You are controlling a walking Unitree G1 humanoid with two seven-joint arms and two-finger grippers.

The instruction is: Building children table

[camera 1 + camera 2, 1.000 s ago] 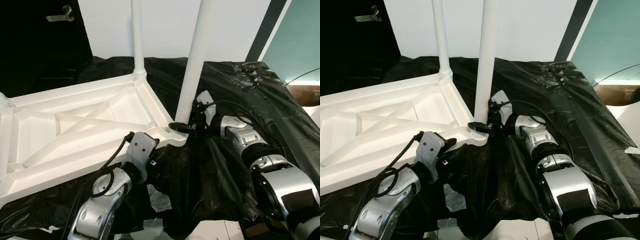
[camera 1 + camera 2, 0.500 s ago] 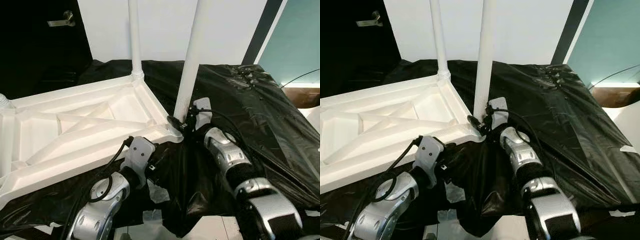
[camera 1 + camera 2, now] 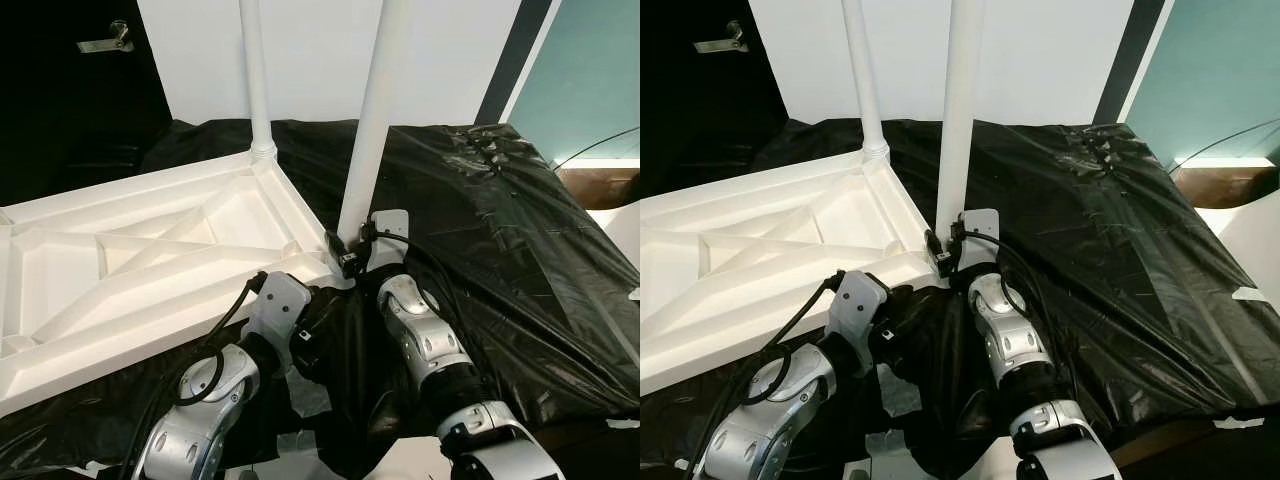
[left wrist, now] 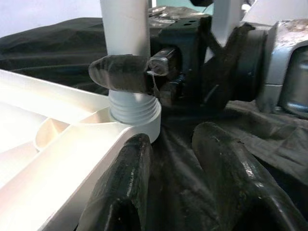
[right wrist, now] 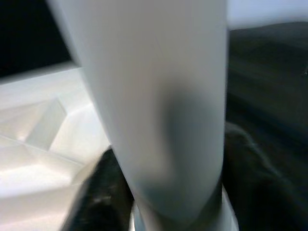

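My right hand (image 3: 348, 252) is clamped around the base of the near leg (image 3: 372, 120), which stands upright in the corner socket of the upturned white tabletop (image 3: 140, 262). The leg's long axis runs vertically, with threads showing above the socket. My left hand (image 4: 183, 183), fingers parted and empty, sits just beside that corner. Black sheeting (image 3: 500, 230) lies to the right, leaving open room there.

Smooth white plastic tabletop (image 3: 150, 260) and legs (image 3: 375, 110) lie on crinkled, glossy black sheeting (image 3: 500, 230).
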